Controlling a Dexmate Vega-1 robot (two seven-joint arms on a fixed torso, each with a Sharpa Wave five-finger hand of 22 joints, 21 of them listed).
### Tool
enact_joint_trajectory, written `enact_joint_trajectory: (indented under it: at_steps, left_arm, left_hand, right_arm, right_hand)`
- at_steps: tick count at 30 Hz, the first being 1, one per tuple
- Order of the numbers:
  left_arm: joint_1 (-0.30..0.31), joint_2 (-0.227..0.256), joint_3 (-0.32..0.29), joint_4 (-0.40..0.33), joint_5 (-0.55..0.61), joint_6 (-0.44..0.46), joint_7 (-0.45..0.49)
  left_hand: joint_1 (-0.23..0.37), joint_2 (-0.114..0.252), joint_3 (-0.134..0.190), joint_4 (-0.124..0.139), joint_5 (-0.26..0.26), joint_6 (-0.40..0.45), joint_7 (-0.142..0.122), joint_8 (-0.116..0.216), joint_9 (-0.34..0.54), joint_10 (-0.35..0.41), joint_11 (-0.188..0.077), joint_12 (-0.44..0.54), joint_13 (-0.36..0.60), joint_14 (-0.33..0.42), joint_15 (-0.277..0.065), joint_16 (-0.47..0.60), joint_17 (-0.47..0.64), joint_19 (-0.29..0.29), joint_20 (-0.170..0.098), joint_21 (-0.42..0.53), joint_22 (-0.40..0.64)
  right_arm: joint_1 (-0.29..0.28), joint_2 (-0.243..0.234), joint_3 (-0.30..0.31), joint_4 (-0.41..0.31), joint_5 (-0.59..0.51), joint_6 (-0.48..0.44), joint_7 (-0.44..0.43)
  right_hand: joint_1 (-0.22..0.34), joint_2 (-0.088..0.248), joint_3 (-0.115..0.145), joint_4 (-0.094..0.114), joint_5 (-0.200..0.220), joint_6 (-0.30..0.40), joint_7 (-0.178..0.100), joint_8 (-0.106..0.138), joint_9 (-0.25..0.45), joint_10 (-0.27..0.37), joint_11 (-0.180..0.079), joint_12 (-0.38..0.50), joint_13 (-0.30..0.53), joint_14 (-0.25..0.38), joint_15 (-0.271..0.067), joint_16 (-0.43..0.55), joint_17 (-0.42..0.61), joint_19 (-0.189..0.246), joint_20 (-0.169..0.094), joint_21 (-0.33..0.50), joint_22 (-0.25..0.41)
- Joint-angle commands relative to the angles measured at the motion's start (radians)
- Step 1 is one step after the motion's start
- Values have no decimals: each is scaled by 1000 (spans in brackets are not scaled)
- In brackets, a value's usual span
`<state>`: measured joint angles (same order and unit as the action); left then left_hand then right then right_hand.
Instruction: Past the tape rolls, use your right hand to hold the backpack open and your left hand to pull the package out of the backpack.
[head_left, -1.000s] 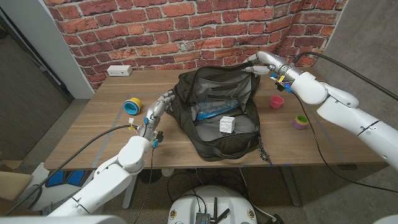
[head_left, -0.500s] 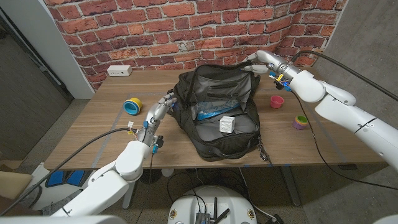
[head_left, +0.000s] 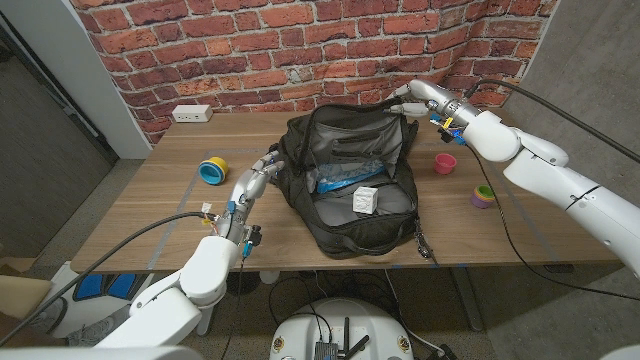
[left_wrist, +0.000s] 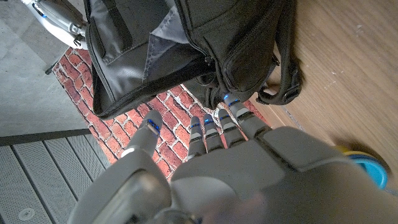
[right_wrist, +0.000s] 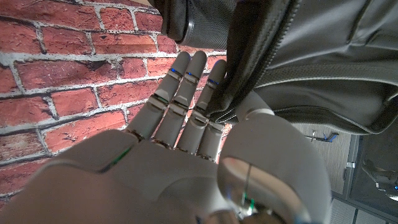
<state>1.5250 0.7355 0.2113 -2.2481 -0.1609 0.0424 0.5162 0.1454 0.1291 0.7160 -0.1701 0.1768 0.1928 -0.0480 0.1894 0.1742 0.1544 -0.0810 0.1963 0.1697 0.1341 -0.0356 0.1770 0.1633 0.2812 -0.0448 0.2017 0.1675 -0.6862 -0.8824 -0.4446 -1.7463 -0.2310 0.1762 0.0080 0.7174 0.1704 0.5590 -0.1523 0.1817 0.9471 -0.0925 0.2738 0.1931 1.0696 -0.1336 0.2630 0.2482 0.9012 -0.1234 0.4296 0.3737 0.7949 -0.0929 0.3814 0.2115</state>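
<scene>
Your right hand (head_left: 412, 100) pinches the open black fabric backpack's (head_left: 350, 215) rim at 1 o'clock, left hand (head_left: 252, 184) fingers apart at its 9 o'clock, white boxy package (head_left: 365, 200) inside.

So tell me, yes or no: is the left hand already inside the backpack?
No. The left hand is outside the backpack, at its side.
</scene>
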Motion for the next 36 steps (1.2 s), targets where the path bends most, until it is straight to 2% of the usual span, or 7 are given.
enact_joint_trajectory:
  at_steps: [1, 9, 16, 23, 25, 29, 36]
  left_arm:
    - [65, 1, -23, -82, 79, 46, 13]
    - [106, 14, -42, -129, 126, 84, 1]
    - [124, 35, -48, -185, 177, 161, -19]
    - [158, 36, -60, -213, 226, 159, -17]
    - [166, 38, -63, -223, 241, 163, -22]
    - [174, 59, -69, -259, 275, 212, -51]
    - [181, 85, -80, -303, 325, 259, -95]
  left_hand:
    - [17, -1, -1, -5, -2, 16, -2, 5, 2, 10, 0, 5, 4, 13, -48, 3, 0, 7, -45, -1, 2]
    - [23, -4, -3, -8, -2, 23, -7, 4, 2, 15, -4, 4, 4, 17, -49, 2, 0, 10, -45, -2, 2]
    - [37, -11, -6, -11, -1, 59, -13, 13, 2, 26, -7, 4, 4, 24, -58, 1, 0, 20, -48, -2, 2]
    - [59, -21, -9, -16, 1, 99, -33, 17, 2, 54, -22, 8, 4, 42, -82, 4, 0, 27, -55, -4, 1]
    - [72, -26, -10, -18, 3, 116, -49, 17, 1, 67, -35, 9, 3, 56, -95, 6, 0, 30, -56, -6, 1]
    - [90, -33, -10, -20, 4, 136, -67, 18, 1, 84, -36, 9, 3, 73, -106, 7, 0, 34, -61, -7, 0]
    - [111, -41, -11, -22, 6, 149, -76, 16, 0, 100, -38, 9, 2, 88, -117, 7, 0, 33, -78, -11, 0]
  right_arm:
    - [26, 13, -17, 24, -4, 15, 12]
    - [51, 22, -36, 40, -17, 14, 30]
    - [71, 33, -50, 53, -25, 15, 37]
    - [94, 50, -65, 80, -31, 24, 39]
    - [102, 55, -71, 89, -33, 30, 42]
    - [113, 63, -79, 103, -34, 39, 45]
    - [123, 71, -86, 124, -33, 49, 42]
  right_hand:
    - [6, 12, 8, -1, 10, 15, 4, 4, 6, 2, 2, -1, 3, 12, -91, -1, 5, 1, -123, 12, 2]
    - [5, 12, 8, 0, 10, 17, 4, 2, 6, 3, 1, -2, 4, 12, -90, -2, 6, 1, -123, 15, 2]
    - [5, 12, 8, -1, 11, 16, 3, -1, 6, 3, 3, -3, 5, 12, -91, -3, 7, 0, -123, 18, 2]
    - [6, 12, 9, -1, 11, 17, 3, -4, 7, 5, 3, -3, 6, 13, -91, -4, 9, -1, -123, 21, 1]
    - [6, 12, 9, -1, 11, 19, 2, -4, 7, 4, 2, -4, 6, 13, -91, -4, 9, -1, -123, 21, 1]
    - [6, 12, 9, -1, 11, 18, 3, -6, 7, 4, 2, -4, 7, 14, -91, -5, 10, -2, -123, 23, 1]
    - [6, 13, 10, -1, 11, 20, 2, -7, 7, 5, 3, -5, 8, 14, -91, -6, 11, -3, -122, 26, 1]
